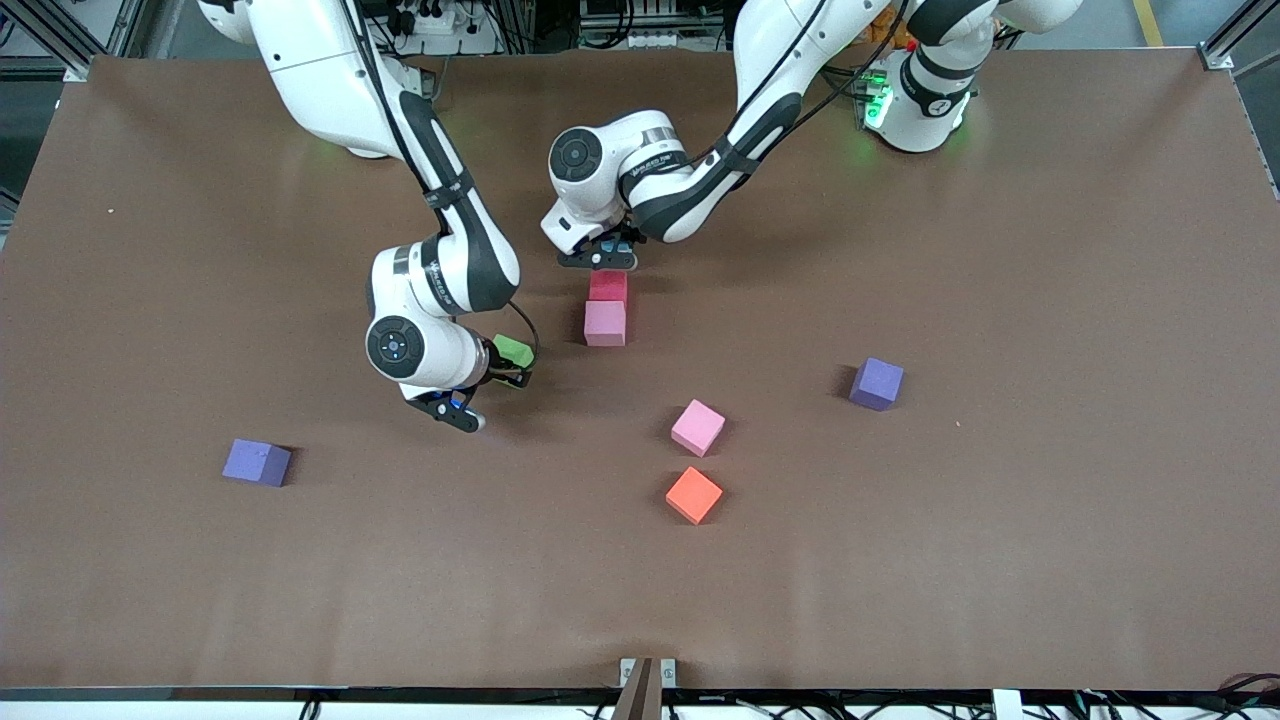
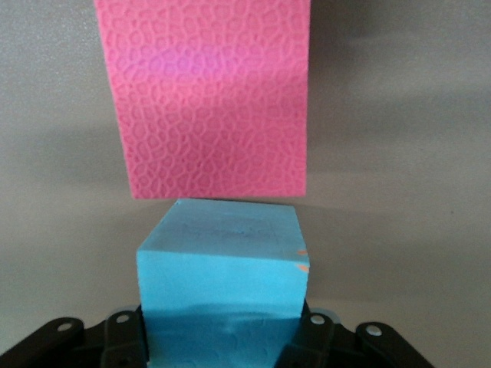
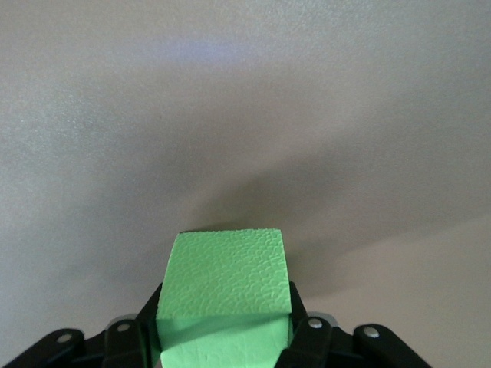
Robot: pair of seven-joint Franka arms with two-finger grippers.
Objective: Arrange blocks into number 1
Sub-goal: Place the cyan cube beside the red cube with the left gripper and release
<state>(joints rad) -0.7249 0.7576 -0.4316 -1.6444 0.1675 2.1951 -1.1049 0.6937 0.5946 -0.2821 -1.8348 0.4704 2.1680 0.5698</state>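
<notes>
My left gripper (image 1: 600, 262) is shut on a light blue block (image 2: 221, 268), low at the table. This block stands edge to edge with a red block (image 1: 608, 286), which shows pinkish (image 2: 209, 100) in the left wrist view. A pink block (image 1: 605, 323) touches the red one on its side nearer the front camera, making a short column. My right gripper (image 1: 512, 368) is shut on a green block (image 1: 513, 350), low over bare table toward the right arm's end of that column. The green block (image 3: 224, 287) fills the jaws.
Loose blocks lie nearer the front camera: a pink one (image 1: 697, 427), an orange one (image 1: 694, 494), a purple one (image 1: 876, 384) toward the left arm's end and another purple one (image 1: 257, 462) toward the right arm's end. The brown table (image 1: 1000, 550) spreads wide around them.
</notes>
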